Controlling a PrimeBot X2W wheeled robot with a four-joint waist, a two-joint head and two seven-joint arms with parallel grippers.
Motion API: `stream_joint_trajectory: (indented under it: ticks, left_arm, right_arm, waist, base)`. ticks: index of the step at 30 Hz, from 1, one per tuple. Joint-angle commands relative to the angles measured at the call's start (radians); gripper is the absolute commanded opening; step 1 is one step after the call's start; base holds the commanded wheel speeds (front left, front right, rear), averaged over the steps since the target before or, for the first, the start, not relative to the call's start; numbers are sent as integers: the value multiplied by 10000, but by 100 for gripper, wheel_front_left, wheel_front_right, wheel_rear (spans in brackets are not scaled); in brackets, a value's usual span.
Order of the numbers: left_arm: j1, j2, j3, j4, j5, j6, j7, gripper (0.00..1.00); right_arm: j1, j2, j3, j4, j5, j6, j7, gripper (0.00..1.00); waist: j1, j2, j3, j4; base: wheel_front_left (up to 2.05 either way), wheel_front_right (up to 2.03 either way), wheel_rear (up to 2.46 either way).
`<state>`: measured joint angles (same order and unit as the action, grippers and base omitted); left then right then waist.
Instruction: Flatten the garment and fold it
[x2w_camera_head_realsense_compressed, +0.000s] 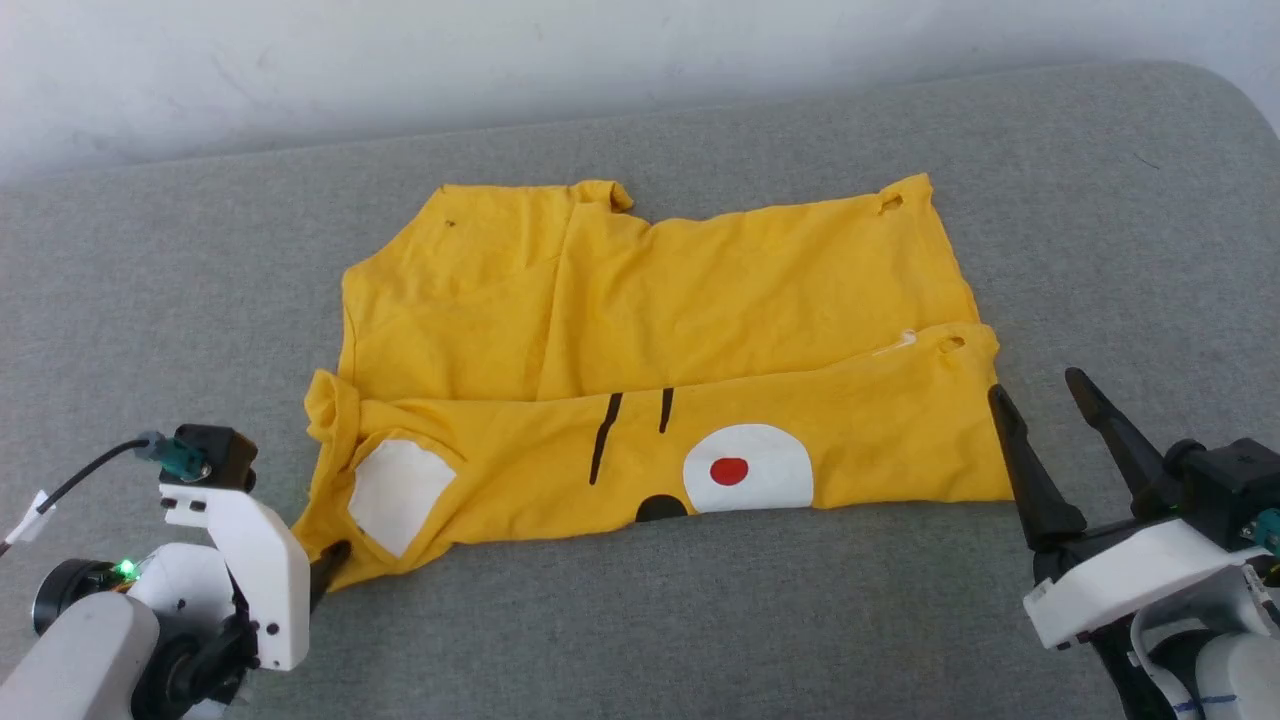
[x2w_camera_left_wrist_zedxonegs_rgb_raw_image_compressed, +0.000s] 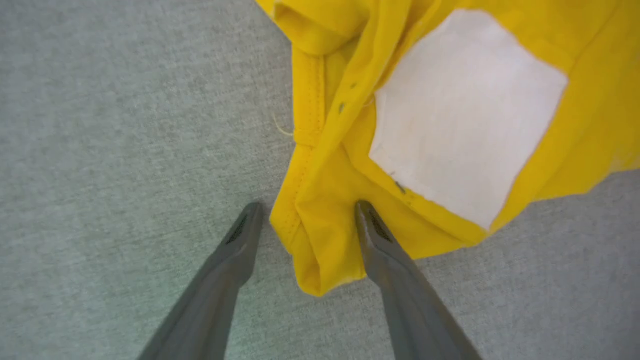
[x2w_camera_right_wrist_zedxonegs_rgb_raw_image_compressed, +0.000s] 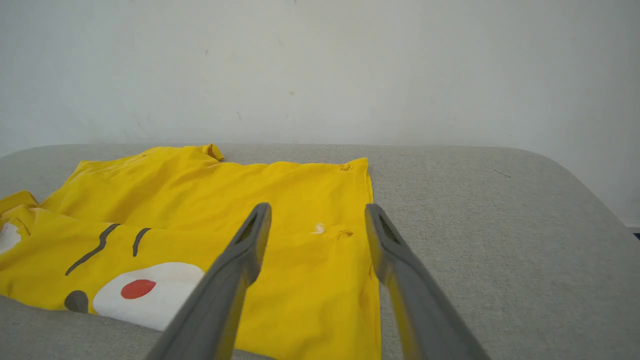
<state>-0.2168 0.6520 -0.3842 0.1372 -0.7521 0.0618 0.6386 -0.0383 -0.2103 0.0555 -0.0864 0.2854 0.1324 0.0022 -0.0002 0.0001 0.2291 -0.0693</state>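
I am straddling a bunched corner of the bright yellow cotton t-shirt (x2w_camera_head_realsense_compressed: 700, 300) with my left pincer (x2w_camera_left_wrist_zedxonegs_rgb_raw_image_compressed: 307, 215), spread wide and empty, probably to flatten it. My right pincer (x2w_camera_head_realsense_compressed: 1035, 387) is hovering likewise, the shirt's edge just beside it.

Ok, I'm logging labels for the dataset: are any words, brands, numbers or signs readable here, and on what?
None readable.
The garment carries only a cartoon face print, no letters.
The white tag on the black cable is too small to read.
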Motion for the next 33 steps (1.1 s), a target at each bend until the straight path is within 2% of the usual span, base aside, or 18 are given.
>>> stream_joint_trajectory:
  ticks: [1,2,5,10,15,22,25,27,33]
  left_arm:
    - [422,-330,-460,465,-164,-136,349,34]
    - [439,-398,-480,486,-264,-206,374,0]
    - [507,-530,-454,419,-442,-257,310,0]
    - [569,-498,-186,69,-526,-64,37,0]
    - [505,-341,173,-532,-707,-24,-157,0]
    - [319,-363,273,-1040,-738,-24,-312,0]
    - [317,-427,224,-1061,-766,-100,-377,0]
    - [334,-438,224,-1078,-764,-117,-444,0]
    - [398,-162,420,-1449,-841,-96,-422,0]
  right_arm:
    - [70,36,-82,55,59,-17,75,100]
    - [86,48,-152,106,122,-17,162,100]
    - [76,-45,-292,383,366,-17,774,100]
    - [-436,-360,-386,1179,823,-17,1964,100]
    - [-1340,-612,178,2833,1199,-17,3430,100]
    - [-2402,-579,899,5349,1692,-17,5001,100]
    - [-2617,-496,1219,5896,2234,-17,5823,0]
    - [-2738,-564,1394,5900,2528,-17,5997,0]
    - [-2968,-1074,1648,5043,2764,-17,5420,0]
  waist:
    - [2,-1,29,-75]
    - [2,-1,23,-91]
    - [2,-1,-35,-122]
    - [2,-1,-125,-54]
    - [2,-1,-71,188]
    - [2,-1,26,554]
    - [2,-1,6,631]
    - [2,-1,-51,647]
    - [2,-1,-402,620]
  base:
    - [0,0,0]
    - [0,0,0]
    - [0,0,0]
    - [0,0,0]
    - [0,0,0]
    - [0,0,0]
    - [0,0,0]
    - [0,0,0]
    - [0,0,0]
